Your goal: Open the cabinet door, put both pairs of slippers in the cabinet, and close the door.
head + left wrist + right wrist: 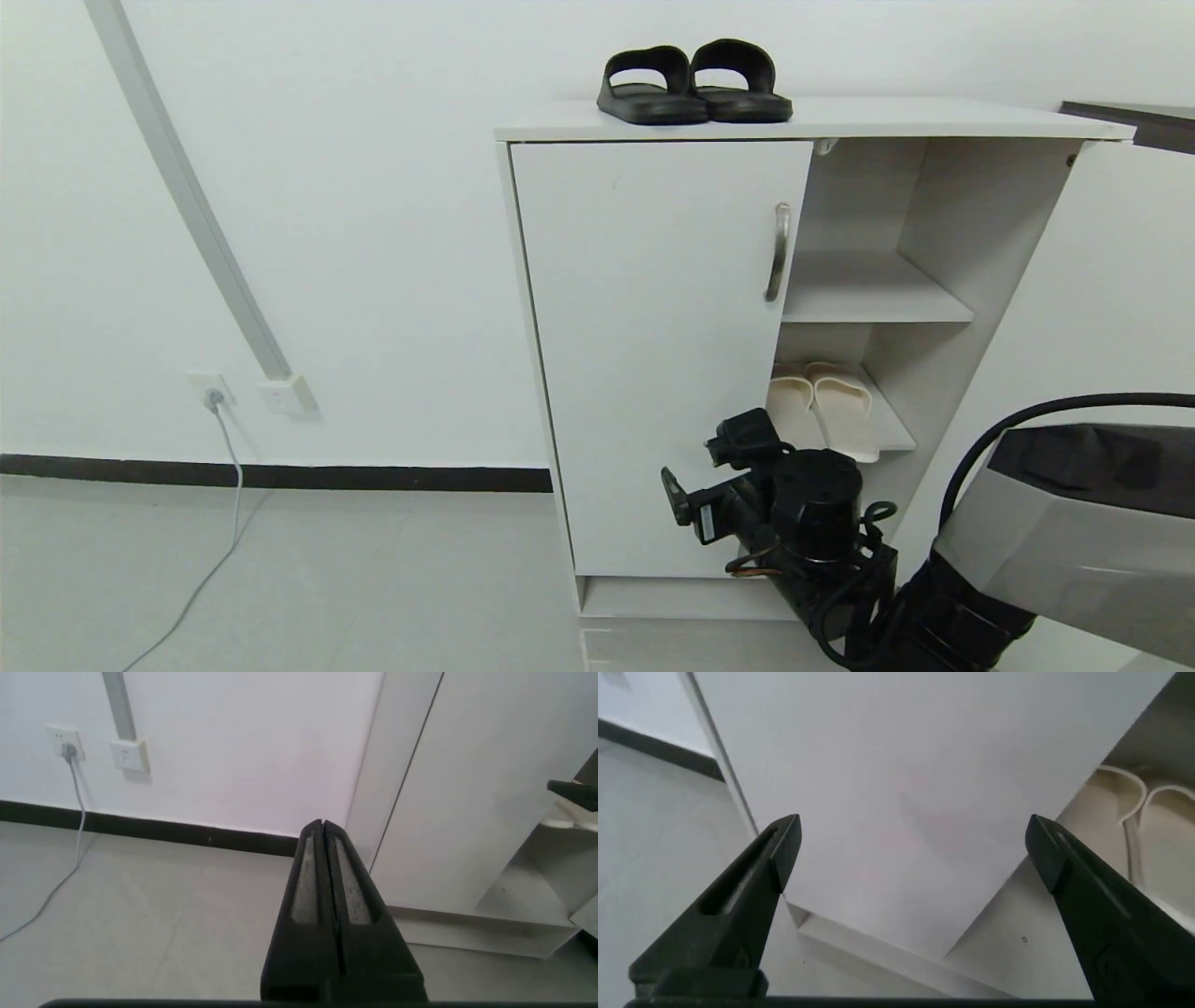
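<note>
A pair of black slippers (695,86) stands on top of the white cabinet (934,119). A cream pair (826,403) lies on the lower shelf inside; it also shows in the right wrist view as cream slippers (1148,826). The cabinet's right door (1102,280) is swung open, and the left door (653,355) with its metal handle (778,252) is closed. My right gripper (705,462) (912,831) is open and empty, low in front of the closed left door, just left of the cream pair. My left gripper (322,831) is shut on nothing, low above the floor, facing the cabinet's left side (411,775).
The upper shelf (873,299) inside the cabinet is bare. A wall outlet (210,387) with a grey cable (219,523) trailing over the tiled floor sits left of the cabinet. A grey conduit (177,177) runs up the wall.
</note>
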Available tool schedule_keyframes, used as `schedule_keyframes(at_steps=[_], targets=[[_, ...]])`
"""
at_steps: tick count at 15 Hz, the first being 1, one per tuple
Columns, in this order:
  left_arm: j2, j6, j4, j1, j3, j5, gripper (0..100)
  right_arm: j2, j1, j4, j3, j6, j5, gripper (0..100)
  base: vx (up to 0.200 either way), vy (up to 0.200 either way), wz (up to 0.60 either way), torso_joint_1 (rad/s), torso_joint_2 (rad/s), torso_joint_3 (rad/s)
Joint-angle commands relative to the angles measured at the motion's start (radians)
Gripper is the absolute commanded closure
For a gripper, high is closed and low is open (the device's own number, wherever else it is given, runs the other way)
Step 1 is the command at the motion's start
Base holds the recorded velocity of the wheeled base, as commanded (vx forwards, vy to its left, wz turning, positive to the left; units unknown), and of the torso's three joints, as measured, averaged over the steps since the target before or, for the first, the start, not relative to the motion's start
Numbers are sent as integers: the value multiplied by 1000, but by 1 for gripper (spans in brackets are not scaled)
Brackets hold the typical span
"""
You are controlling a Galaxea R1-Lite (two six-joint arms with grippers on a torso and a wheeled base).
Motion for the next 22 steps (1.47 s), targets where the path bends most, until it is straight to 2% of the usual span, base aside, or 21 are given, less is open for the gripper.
schedule_keyframes(at_steps=[1,5,8,14,22], targets=[[1,0,-1,0,0,1,100,4,0,0,2,0,1,0,0,0,0,0,0,0],[1,0,-1,0,0,1,100,16,3,-6,-1,0,-1,0,0,0,0,2,-36,-37],[1,0,-1,0,0,1,100,19,3,-6,-3,0,-1,0,0,0,0,14,-191,-323],[1,0,1,0,0,1,100,19,2,-21,3,1,-1,0,0,0,0,72,-494,-361],[1,1,1,0,0,0,100,25,3,-28,6,0,-1,0,0,0,0,152,-471,-327]])
